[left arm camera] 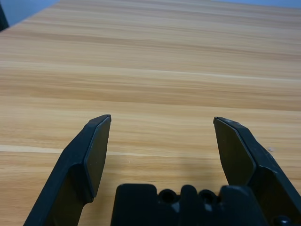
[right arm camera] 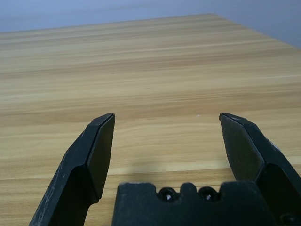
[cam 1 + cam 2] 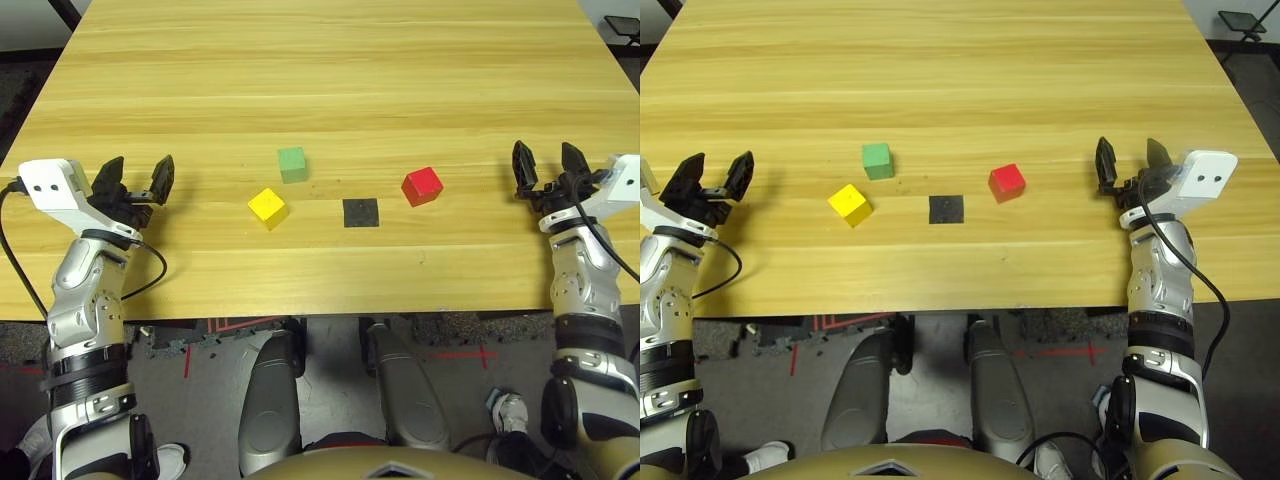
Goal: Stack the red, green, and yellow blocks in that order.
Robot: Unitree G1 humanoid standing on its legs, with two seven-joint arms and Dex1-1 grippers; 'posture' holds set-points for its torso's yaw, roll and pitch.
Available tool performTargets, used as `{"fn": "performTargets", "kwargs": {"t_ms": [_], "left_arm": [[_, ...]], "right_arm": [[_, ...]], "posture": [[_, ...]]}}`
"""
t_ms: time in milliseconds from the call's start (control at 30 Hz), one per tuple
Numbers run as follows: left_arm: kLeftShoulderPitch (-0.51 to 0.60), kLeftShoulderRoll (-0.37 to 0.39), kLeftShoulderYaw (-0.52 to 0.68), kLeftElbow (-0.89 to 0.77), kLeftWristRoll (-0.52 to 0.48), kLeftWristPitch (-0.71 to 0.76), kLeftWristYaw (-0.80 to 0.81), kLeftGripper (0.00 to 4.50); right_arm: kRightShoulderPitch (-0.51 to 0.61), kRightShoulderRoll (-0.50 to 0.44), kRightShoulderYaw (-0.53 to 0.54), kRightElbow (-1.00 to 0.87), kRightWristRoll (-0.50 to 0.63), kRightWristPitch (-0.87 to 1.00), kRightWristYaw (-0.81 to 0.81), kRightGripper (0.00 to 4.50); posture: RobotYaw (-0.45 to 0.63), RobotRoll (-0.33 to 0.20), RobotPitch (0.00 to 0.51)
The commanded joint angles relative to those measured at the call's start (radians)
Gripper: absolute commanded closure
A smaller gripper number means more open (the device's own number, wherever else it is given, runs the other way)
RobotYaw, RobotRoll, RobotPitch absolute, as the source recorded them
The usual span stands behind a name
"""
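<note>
Three cubes lie apart near the table's middle front. The red block point(image 3: 422, 186) is furthest right, the green block point(image 3: 292, 164) sits further back to the left, and the yellow block point(image 3: 268, 207) lies nearest the front edge on the left. My left gripper point(image 3: 136, 175) hovers open at the table's left side, well left of the yellow block. My right gripper point(image 3: 547, 160) stands open at the right side, clear of the red block. Both wrist views show wide-apart fingers point(image 1: 96, 150) point(image 2: 99, 150) over bare wood with nothing between them.
A flat black square patch point(image 3: 361, 212) lies on the wooden table point(image 3: 330, 70) between the yellow and red blocks. The table's front edge runs just below the blocks. Floor and dark objects show past the far corners.
</note>
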Motion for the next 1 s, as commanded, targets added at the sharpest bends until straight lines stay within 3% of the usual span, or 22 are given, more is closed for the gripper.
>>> {"fn": "performTargets", "kwargs": {"t_ms": [33, 167, 233, 367, 500, 567, 667, 800, 1000], "left_arm": [[0.003, 0.014, 0.009, 0.044, 0.015, -0.025, -0.005, 0.06], [-0.004, 0.006, -0.003, 0.077, 0.027, -0.049, -0.008, 0.06], [-0.024, 0.039, -0.009, 0.033, -0.001, -0.022, -0.049, 0.06], [-0.115, 0.156, -0.027, -0.047, -0.126, 0.157, -0.18, 0.06], [-0.227, 0.295, -0.067, 0.021, -0.16, 0.229, -0.366, 0.06], [-0.267, 0.327, -0.077, 0.056, -0.166, 0.246, -0.416, 0.06], [-0.316, 0.345, -0.115, 0.063, -0.153, 0.276, -0.452, 0.06], [-0.335, 0.332, -0.168, -0.002, -0.157, 0.336, -0.466, 0.06], [-0.304, 0.308, -0.213, -0.086, -0.16, 0.394, -0.466, 0.06]], "right_arm": [[0.014, -0.001, 0.006, -0.034, -0.007, 0.016, -0.01, 0.0], [0.009, -0.022, 0.018, -0.048, -0.017, 0.036, -0.003, 0.0], [0.0, -0.069, 0.034, -0.096, 0.005, 0.125, 0.038, 0.0], [-0.039, -0.186, 0.071, -0.196, 0.074, 0.358, 0.138, 0.0], [-0.038, -0.331, 0.134, -0.422, 0.208, 0.721, 0.234, 0.0], [-0.041, -0.359, 0.146, -0.516, 0.266, 0.851, 0.227, 0.0], [-0.062, -0.317, 0.179, -0.638, 0.301, 0.981, 0.132, 0.0], [-0.039, -0.193, 0.222, -0.771, 0.298, 1.086, -0.031, 0.0], [-0.017, -0.118, 0.263, -0.824, 0.277, 1.138, -0.102, 0.0]], "posture": [[-0.15, -0.182, 0.287], [-0.16, -0.19, 0.285], [-0.16, -0.193, 0.285], [-0.16, -0.191, 0.294], [-0.15, -0.203, 0.281], [-0.15, -0.204, 0.282], [-0.13, -0.199, 0.28], [-0.11, -0.18, 0.29], [-0.08, -0.17, 0.295]]}}
